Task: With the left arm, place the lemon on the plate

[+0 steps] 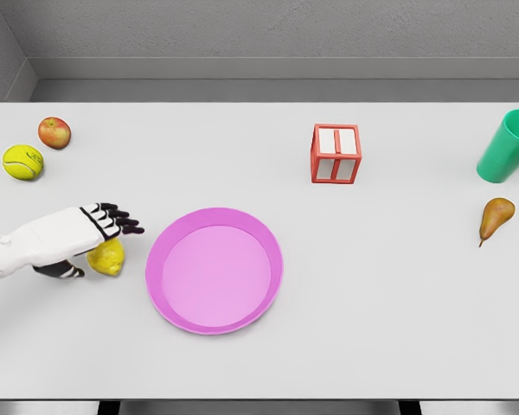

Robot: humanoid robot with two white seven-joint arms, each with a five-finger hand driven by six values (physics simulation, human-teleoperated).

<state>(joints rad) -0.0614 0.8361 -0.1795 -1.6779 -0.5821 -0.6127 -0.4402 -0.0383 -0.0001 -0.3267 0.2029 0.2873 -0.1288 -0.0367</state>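
A yellow lemon [109,258] lies on the white table just left of the pink plate [214,270], a short gap away from its rim. My left hand [104,247] reaches in from the left edge and sits over the lemon. Its dark fingers [121,220] stretch out above the fruit's top, and the thumb [67,271] hangs low on the lemon's left side. The fingers are spread, not closed around the lemon, which still rests on the table. The hand hides part of the lemon's upper left. The plate holds nothing. The right arm is out of sight.
A tennis ball [22,162] and a red apple [54,132] sit at the far left behind the hand. A red-and-white box [336,154] stands at the back middle. At the right are a green cup [508,146] and a pear [495,218].
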